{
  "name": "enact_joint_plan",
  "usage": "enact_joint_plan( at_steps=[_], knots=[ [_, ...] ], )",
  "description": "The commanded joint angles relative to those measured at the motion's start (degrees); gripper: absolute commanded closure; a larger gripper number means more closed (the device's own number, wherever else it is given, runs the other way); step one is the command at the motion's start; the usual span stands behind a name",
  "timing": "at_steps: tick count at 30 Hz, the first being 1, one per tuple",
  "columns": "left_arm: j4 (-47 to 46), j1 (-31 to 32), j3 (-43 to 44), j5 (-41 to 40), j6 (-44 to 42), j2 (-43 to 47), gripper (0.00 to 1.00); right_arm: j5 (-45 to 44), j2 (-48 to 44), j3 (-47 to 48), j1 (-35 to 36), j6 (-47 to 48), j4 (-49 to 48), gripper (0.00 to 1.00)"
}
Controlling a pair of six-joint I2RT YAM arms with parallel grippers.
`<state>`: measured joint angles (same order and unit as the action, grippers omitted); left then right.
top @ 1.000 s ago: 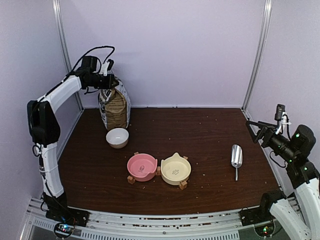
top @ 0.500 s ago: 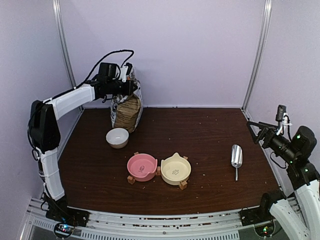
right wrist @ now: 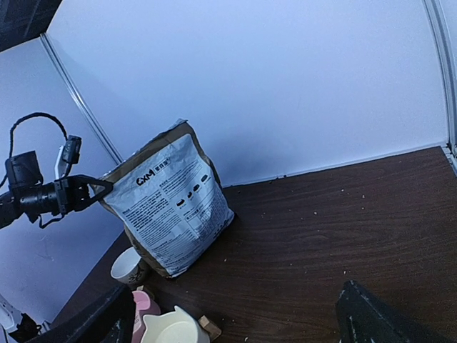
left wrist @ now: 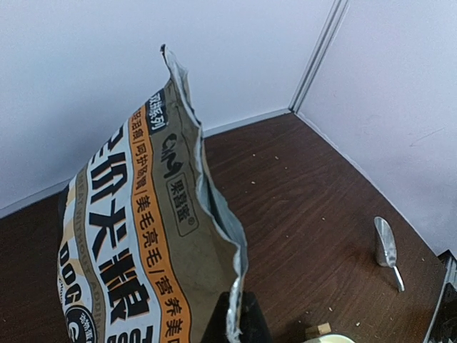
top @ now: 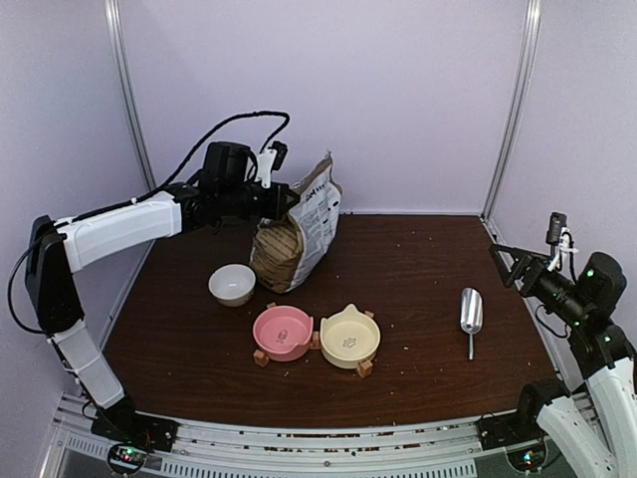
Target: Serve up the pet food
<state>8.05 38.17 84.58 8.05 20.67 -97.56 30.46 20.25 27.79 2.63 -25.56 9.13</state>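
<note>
- Top external view: your left arm reaches out long and low from its base toward the table's middle. The left gripper (top: 290,202) is pinched onto the upper edge of the paper bag (top: 296,239).
- The bag is brown and white with print. It is creased and leans with its open top toward the right and its base just beside the white bowl (top: 232,284).
- Your right arm is folded at the right edge. The right gripper (top: 506,265) is held above the dark wooden table (top: 418,269), jaws spread wide and holding nothing.
- A round pink bowl (top: 283,332) and a cream bowl (top: 349,337) with ear-like points sit touching on small wooden blocks. Both appear bare inside, and so does the white bowl.
- A shiny metal scoop (top: 470,311) lies flat near the right side.
- Left wrist view: the bag's mouth gapes a little and shows its silvery lining. Two dark fingers pinch the rim, one on each side. You cannot see the pet food from here, since the bag's inside is hidden.
- Right wrist view: the two black fingers (right wrist: 378,314) stand far apart at the lower corners of the picture. Beyond them the bag is tilted and its white back panel faces you. Small pale specks are scattered over the tabletop, too small to identify.
</note>
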Motion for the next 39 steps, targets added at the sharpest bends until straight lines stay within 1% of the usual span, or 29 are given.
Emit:
enact_joint_plan(
  at_steps=[1,5,8,11,15,19,22,26,29,31,34,35,36,39],
  knots=[
    [-13.8,5.3,-1.1,-1.1,3.4,7.8,1.0,-3.2,2.4,1.0,0.4,-2.4,-0.4,0.0],
    [-13.3,9.0,-3.0,-4.7,3.4,9.8,1.0,-6.5,5.5,2.5,1.4,-6.2,1.3,0.0],
    [-12.7,11.8,-4.2,-8.6,3.7,11.6,1.0,-8.9,8.2,3.8,3.6,-8.6,2.0,0.04],
    [-12.8,15.0,-5.4,-11.8,3.9,13.0,1.0,-12.2,11.3,5.2,7.3,-9.8,2.2,0.06],
    [-12.9,19.0,-6.6,-14.1,4.9,14.0,1.0,-18.7,16.4,8.7,15.2,-10.2,2.2,0.07],
    [-15.0,22.5,-8.0,-14.3,7.0,14.5,1.0,-25.3,23.3,14.1,24.7,-10.8,2.1,0.08],
    [-15.9,24.4,-8.1,-14.2,7.4,14.1,1.0,-28.3,29.2,18.7,30.4,-11.8,2.0,0.09],
    [-19.1,25.7,-8.9,-10.3,8.0,13.5,1.0,-31.8,38.0,26.7,38.1,-11.7,3.1,0.1],
    [-20.2,26.3,-8.8,-6.8,7.7,12.6,1.0,-34.3,44.0,33.3,42.6,-10.9,5.3,0.11],
    [-20.3,26.3,-9.4,-6.1,7.3,13.1,0.94,-36.5,47.9,37.7,45.1,-9.8,7.4,0.11],
    [-20.2,26.4,-12.1,-8.6,5.8,16.1,0.84,-39.5,53.0,44.0,48.2,-8.6,10.4,0.12],
    [-20.1,26.3,-13.4,-10.0,5.3,17.5,0.79,-40.6,54.5,46.0,49.0,-8.3,11.3,0.11],
    [-19.7,26.3,-15.1,-12.0,4.6,19.0,0.71,-41.8,56.2,48.1,49.8,-8.1,12.8,0.11],
    [-17.1,26.3,-18.6,-18.6,2.7,24.1,0.51,-46.5,61.5,55.2,51.9,-7.2,18.1,0.11]
  ],
)
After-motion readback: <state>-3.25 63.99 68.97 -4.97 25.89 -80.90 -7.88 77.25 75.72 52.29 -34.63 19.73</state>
